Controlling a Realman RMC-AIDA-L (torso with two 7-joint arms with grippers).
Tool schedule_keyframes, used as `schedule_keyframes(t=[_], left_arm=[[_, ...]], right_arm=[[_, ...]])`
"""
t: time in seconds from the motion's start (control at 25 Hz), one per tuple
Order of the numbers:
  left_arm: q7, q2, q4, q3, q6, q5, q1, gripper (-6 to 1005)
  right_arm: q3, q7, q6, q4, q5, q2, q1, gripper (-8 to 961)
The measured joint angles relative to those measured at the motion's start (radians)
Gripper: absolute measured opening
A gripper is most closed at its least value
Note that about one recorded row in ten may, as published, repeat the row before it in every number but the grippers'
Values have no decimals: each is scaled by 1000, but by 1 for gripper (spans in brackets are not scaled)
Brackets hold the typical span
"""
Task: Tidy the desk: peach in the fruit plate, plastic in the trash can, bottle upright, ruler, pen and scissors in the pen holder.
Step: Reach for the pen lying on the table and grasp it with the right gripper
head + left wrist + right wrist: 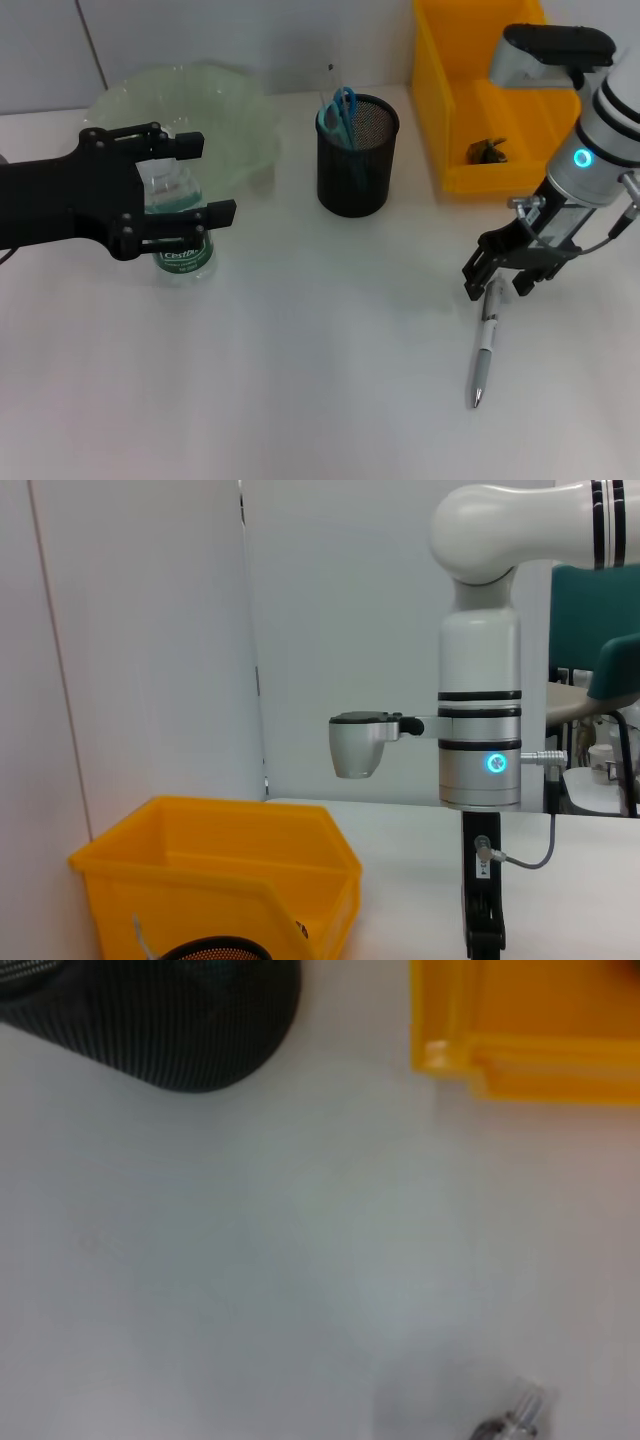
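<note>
A clear water bottle with a green label stands upright at the left. My left gripper is open around it, one finger on each side. The silver pen lies on the white table at the right, and one end shows in the right wrist view. My right gripper is open, straddling the pen's far end. The black mesh pen holder holds blue-handled scissors. The green glass fruit plate is behind the bottle. The yellow trash can holds a dark crumpled piece. No peach is in view.
The pen holder and the trash can are close in the right wrist view. The left wrist view shows the right arm beyond the trash can. Bare white table spreads across the front.
</note>
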Motion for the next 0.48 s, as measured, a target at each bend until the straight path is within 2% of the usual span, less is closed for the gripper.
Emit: schedule_keyframes(t=[0.16,0.48], left_arm=[[1,0,0,0,0,0,-3,783],[1,-1,0,0,0,0,-6,783]], right_arm=[[-38,0,5,9,-1,3,16,636],[-52,0,26,30,-1,0,14,633]])
